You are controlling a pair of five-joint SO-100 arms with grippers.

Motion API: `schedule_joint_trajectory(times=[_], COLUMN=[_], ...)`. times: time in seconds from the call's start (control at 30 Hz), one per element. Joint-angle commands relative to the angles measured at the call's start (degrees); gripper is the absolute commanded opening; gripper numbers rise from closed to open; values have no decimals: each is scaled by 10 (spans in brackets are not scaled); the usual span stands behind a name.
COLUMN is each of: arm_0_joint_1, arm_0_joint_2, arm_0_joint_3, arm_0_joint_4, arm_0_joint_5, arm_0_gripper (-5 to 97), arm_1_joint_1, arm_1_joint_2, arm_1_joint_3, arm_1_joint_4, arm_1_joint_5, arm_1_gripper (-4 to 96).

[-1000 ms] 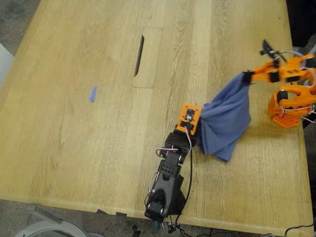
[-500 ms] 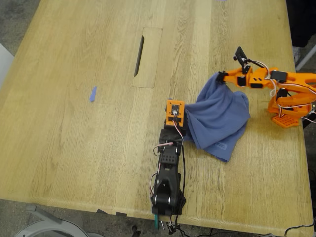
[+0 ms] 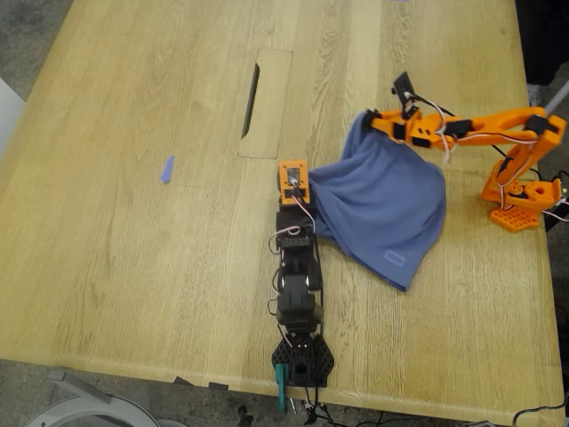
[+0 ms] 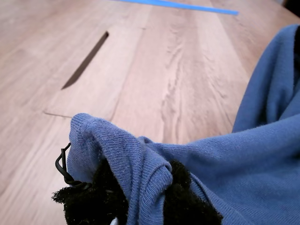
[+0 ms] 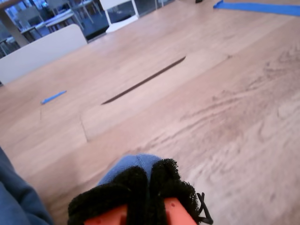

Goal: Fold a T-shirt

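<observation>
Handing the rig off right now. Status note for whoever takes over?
My first gripper: shut on a bunched edge of the T-shirt.
My second gripper: shut on another edge of it.
T-shirt: rumpled, stretched between the two grippers, on the table toward the exterior view's right; its lower part rests on the wood.
Done: both grasps.
Left: spread it flat, then make every fold.

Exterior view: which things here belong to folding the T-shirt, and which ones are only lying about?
Belongs to the job:
T-shirt
my first gripper, shut on it
my second gripper, shut on it

Only lying about:
small blue strip
table slot
</observation>
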Motion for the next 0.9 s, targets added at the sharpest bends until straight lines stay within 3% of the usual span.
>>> schedule_joint_trajectory(times=[0.0, 0.5, 0.87], arm_0_joint_1=[-31, -91, -83], arm_0_joint_2=[-16, -117, -124], arm_0_joint_3=[-132, -253, -262], arm_0_joint_4=[-27, -25, -27], arm_0_joint_5=[1, 2, 2], arm_0_gripper=[-1, -1, -1], arm_1_joint_1=[6, 50, 56], arm_1_joint_2=[-48, -306, -403], arm_1_joint_3=[-89, -326, -425], arm_1_joint_4=[-33, -139, -250], arm_1_joint_5=[-4, -4, -6], arm_1_gripper=[1, 1, 0])
